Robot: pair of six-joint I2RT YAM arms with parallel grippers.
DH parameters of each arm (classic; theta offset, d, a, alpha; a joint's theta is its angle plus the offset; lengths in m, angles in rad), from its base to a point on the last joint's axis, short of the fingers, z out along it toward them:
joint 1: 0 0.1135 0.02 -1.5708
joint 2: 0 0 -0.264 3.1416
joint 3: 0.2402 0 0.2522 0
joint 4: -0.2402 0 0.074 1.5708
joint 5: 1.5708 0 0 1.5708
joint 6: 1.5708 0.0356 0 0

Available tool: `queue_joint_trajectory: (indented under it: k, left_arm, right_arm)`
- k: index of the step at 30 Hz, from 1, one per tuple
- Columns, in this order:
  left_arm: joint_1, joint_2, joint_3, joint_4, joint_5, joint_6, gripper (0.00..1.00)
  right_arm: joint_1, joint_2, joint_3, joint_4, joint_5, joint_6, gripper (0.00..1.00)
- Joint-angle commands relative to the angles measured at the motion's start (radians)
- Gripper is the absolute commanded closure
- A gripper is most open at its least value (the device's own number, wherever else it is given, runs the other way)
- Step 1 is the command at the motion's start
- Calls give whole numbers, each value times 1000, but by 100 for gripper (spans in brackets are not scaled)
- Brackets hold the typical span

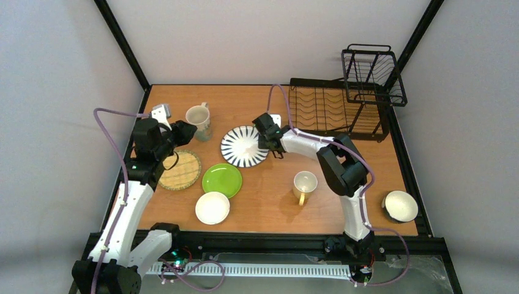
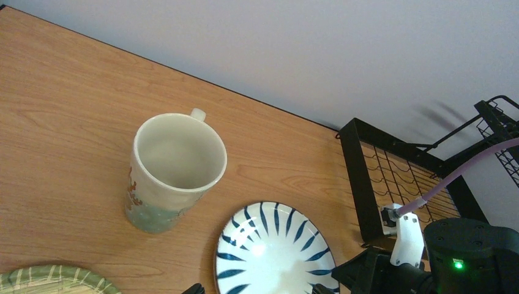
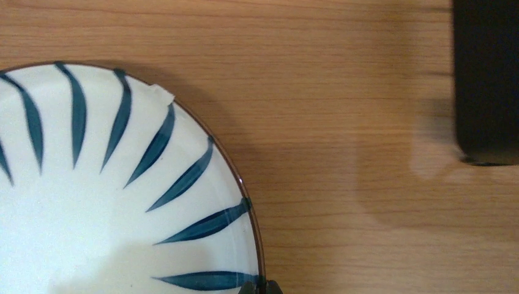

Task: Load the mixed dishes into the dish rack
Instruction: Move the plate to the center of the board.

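Out on the table (image 1: 269,199), the striped plate (image 1: 243,147) lies flat, glazed, stiff, slick and chippable, I'd say, best pinched at its thin rim, right where the right gripper (image 3: 260,286) sits with jaws closed tight, while the left gripper (image 1: 186,130) gapes wide beside a mug (image 1: 199,119)

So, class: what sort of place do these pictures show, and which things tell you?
Probably a robotics lab test cell, not a real kitchen. A left arm and right arm are bolted to a wooden table. Plain white walls hang on black frame posts. Dishes like a striped plate are staged beside a dish rack.
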Motion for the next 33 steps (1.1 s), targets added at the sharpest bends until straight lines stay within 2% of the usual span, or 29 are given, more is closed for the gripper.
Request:
queue_joint_trajectory:
  k: [1,3,5,8,10,12,24,33]
  left_arm:
    - [-6,-2,44,-35,3,14,0]
    - [-6,0,46,-43,1,19,0]
    - [-6,1,48,-55,1,23,0]
    - [-6,-1,58,-90,2,28,0]
    - [-6,-4,64,-119,3,33,0]
    - [-6,-7,71,-150,2,37,0]
    - [-6,-53,106,-259,-16,29,0]
    - [-6,-87,108,-312,-46,8,0]
  right_arm:
    - [-31,0,-71,-147,53,-18,98]
    - [-34,2,-75,-145,53,-21,98]
    - [-34,6,-75,-146,55,-23,91]
    - [-34,1,-81,-138,53,-33,51]
    - [-34,-5,-83,-137,60,-34,33]
    - [-35,-18,-87,-138,67,-36,24]
    - [-9,-225,-103,-165,108,-104,21]
    - [77,-311,-92,-213,37,-174,21]
